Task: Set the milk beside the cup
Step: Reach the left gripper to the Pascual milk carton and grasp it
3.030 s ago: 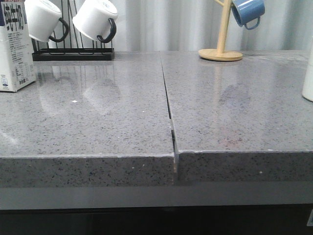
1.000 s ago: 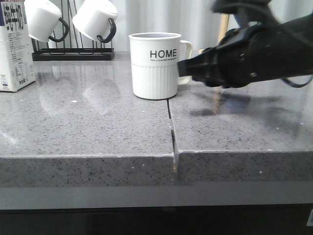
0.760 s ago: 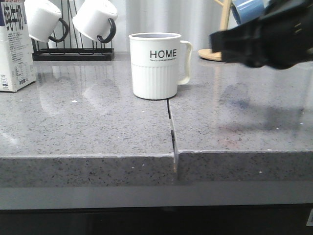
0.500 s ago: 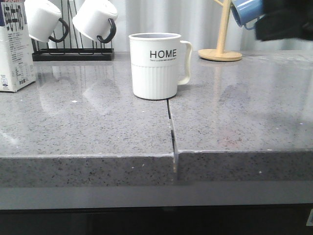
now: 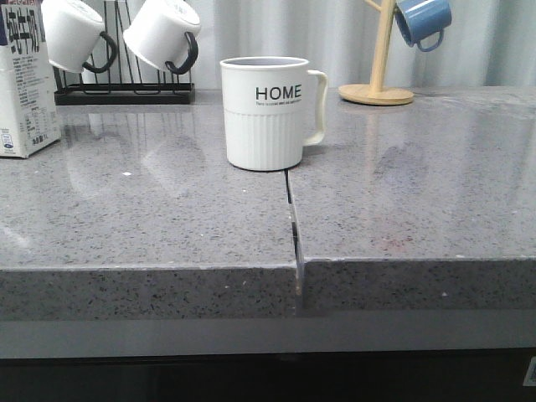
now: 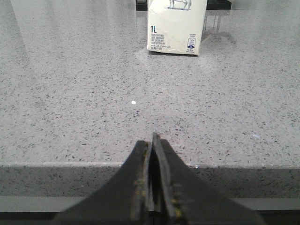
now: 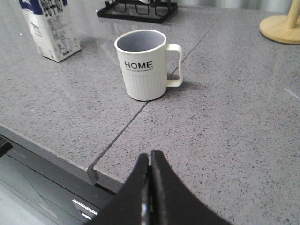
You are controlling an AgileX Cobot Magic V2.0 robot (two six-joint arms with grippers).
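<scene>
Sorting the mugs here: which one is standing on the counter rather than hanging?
The cream ribbed HOME mug stands upright on the counter seam; the two white mugs hang on the black rack, the blue mug on the wooden tree.

A grey speckled countertop (image 5: 167,218) (split by a narrow seam (image 5: 291,209)) was seen. The cup (image 5: 266,112) was set upright astride the seam's far end. The milk (image 5: 27,79) was stood well apart at the left edge. A black rack (image 5: 126,92) and a wooden stand (image 5: 377,92) were placed at the back.
</scene>
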